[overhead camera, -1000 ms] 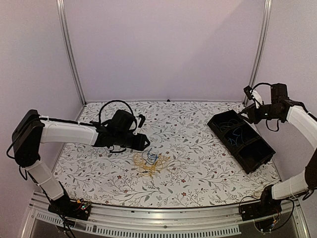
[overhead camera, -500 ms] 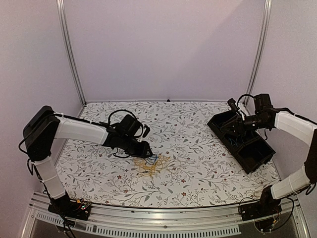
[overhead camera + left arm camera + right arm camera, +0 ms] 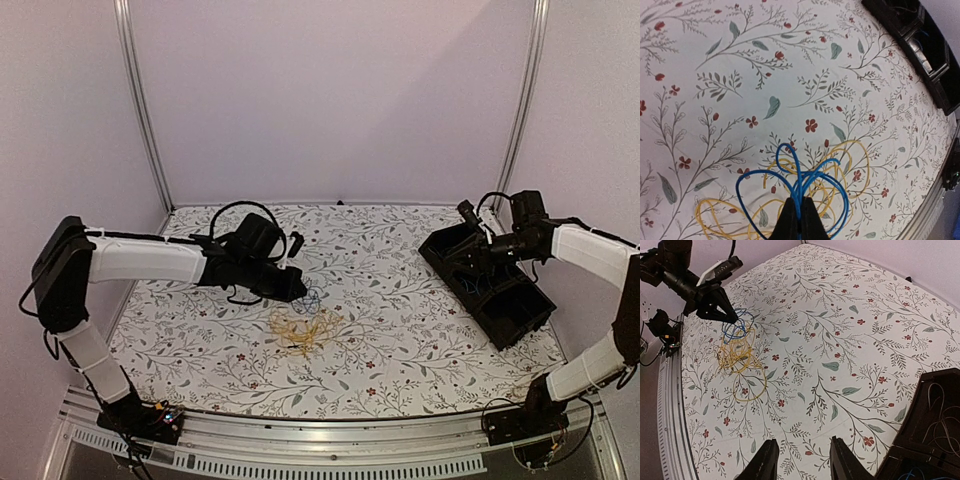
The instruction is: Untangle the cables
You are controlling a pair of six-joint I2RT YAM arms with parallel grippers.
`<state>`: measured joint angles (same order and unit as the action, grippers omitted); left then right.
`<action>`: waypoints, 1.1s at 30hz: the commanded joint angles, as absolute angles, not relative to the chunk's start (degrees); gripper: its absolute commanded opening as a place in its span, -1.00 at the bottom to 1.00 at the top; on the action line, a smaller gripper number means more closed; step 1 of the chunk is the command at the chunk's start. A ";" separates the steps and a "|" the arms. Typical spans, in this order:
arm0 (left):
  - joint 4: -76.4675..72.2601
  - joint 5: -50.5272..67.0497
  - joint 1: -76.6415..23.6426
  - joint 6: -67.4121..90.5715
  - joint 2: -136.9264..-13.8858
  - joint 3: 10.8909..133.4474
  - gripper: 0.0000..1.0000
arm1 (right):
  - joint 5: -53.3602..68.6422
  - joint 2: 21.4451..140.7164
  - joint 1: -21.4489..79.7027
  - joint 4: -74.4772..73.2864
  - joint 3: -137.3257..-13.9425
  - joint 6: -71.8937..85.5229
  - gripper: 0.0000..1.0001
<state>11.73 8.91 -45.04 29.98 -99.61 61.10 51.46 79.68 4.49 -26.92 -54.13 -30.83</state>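
L gripper (image 3: pixel 799 212) is shut tight, fingers pinched together on the blue cable (image 3: pixel 800 192). The strands run up betw. the two pads and fan out into several loops just past the tips. From the top cam, the L arm reaches in low across the table (image 3: pixel 400 340) from the left. The blue loops hang off the fingertips, a bit above the floral cloth, roughly mid-table.

Yellow cable (image 3: pixel 306 333) lies flat on the cloth in a loose heap of rings, just on the near side of the blue bundle. In the L wrist cam the blue loops overlap the yellow ones. Can't tell if they touch or are hooked through each other. One wide yellow ring spreads out to the right of the bundle, another sits lower left.

R gripper (image 3: pixel 802 460) is partly open w/ nothing betw. its fingers (image 3: pixel 765 462). It's up in the air at the far right, over the far-left end of the black bin (image 3: pixel 918 415) and pointing back toward the tangle, well apart from it.

The bin sits at an angle on the right side of the table, split into compartments. Thin pale wires show in one compartment, and there's a bit of blue wire at the btm edge of the R wrist view.
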 commanded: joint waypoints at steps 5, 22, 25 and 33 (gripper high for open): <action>3.21 5.60 -48.94 17.95 -82.81 58.94 -1.00 | 52.47 80.34 12.59 -29.57 -64.30 -31.96 -0.22; -6.08 12.85 -51.12 17.93 -79.16 55.69 -1.00 | 45.25 98.06 39.52 -28.01 -86.80 -28.29 -0.14; -6.86 13.62 -51.17 18.06 -79.64 55.59 -1.00 | 45.06 98.42 40.06 -27.94 -86.87 -28.24 -0.14; -7.38 13.62 -51.48 18.21 -80.61 55.40 -1.00 | 49.30 100.41 40.60 -30.31 -89.16 -27.41 -0.15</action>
<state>-5.39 13.13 -50.63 18.61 -80.07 55.92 46.13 98.85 40.12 -28.21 -86.63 -27.88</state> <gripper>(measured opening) 0.006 0.427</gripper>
